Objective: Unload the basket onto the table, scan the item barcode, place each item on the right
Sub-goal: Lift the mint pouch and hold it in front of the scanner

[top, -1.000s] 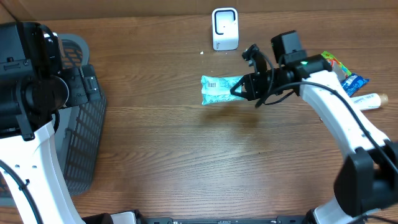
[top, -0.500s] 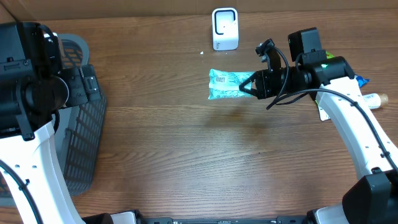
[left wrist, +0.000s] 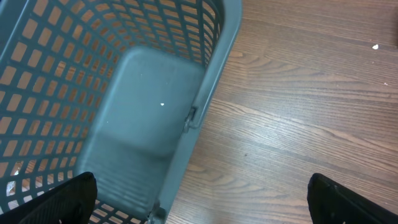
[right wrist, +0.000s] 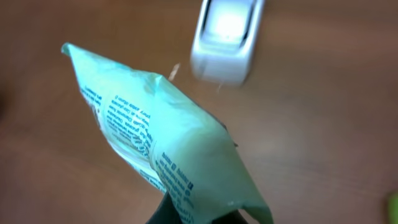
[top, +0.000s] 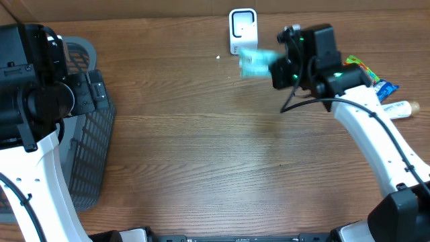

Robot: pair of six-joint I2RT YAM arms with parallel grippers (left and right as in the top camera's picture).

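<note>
Wooden tabletop [top: 201, 148] is lying beneath the right gripper [top: 271, 66], which is clenching a teal packet [top: 254, 60]. It's presenting it, seemingly; next the barcode is needing to face the white scanner [top: 242, 30] just ahead.

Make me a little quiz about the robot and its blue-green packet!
1. True or false: the right gripper holds the packet off the table.
2. Which white thing is the packet held near? A) scanner B) cup C) plate
3. Fill in: the left gripper is open above the edge of a grey ____.

Key: 1 true; 2 A; 3 basket.
</note>
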